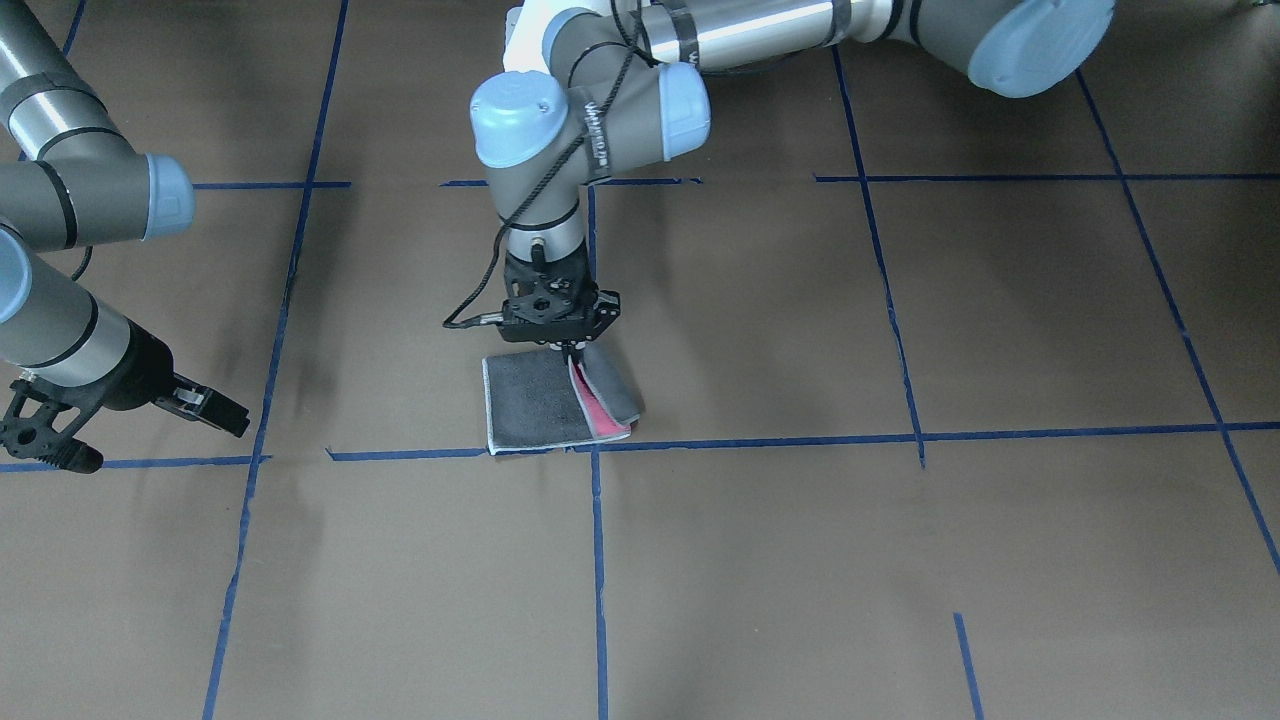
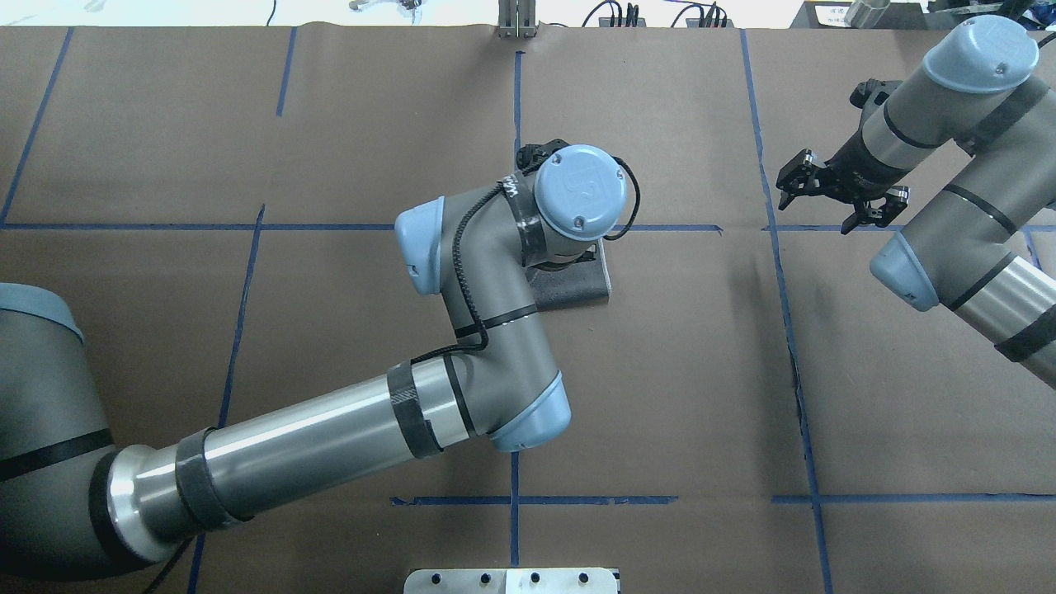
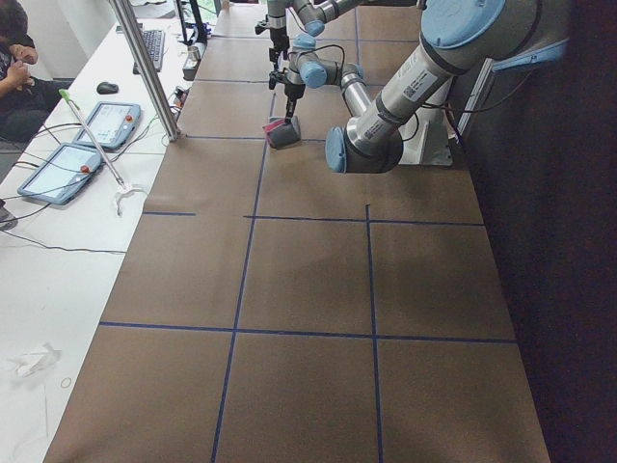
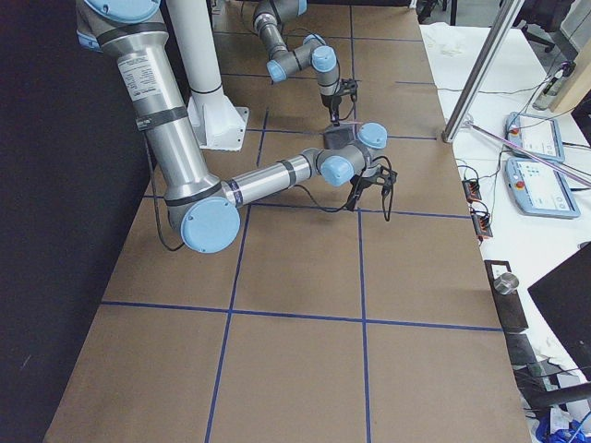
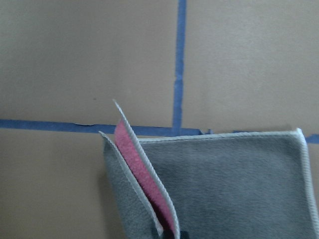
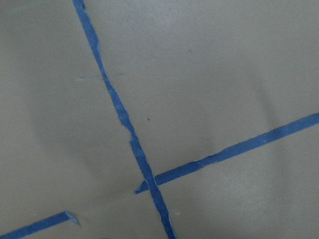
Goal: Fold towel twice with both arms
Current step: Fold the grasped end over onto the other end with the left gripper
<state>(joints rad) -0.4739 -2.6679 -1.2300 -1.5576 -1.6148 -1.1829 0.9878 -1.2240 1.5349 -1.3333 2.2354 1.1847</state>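
Grey side up, the folded towel [image 1: 535,405] lies directly beneath the left gripper [image 1: 572,347]. The gripper points straight down and pinches the upper layer at one edge, raising a flap that shows pink inside. Well off to its side, the right gripper [image 1: 160,440] hangs spread open above brown paper [image 1: 760,560] crossed by blue tape lines [image 1: 600,560]. From overhead, the left arm's wrist [image 2: 577,194] hides most of the cloth.

Brown paper-covered counter [image 1: 760,560] gridded with blue tape lines [image 1: 598,560]; alongside, a white side table [image 3: 58,289] carries two grey touchscreen pendants [image 3: 108,123] and a black mouse [image 3: 106,88]; a seated person [image 3: 14,63] at its far end.
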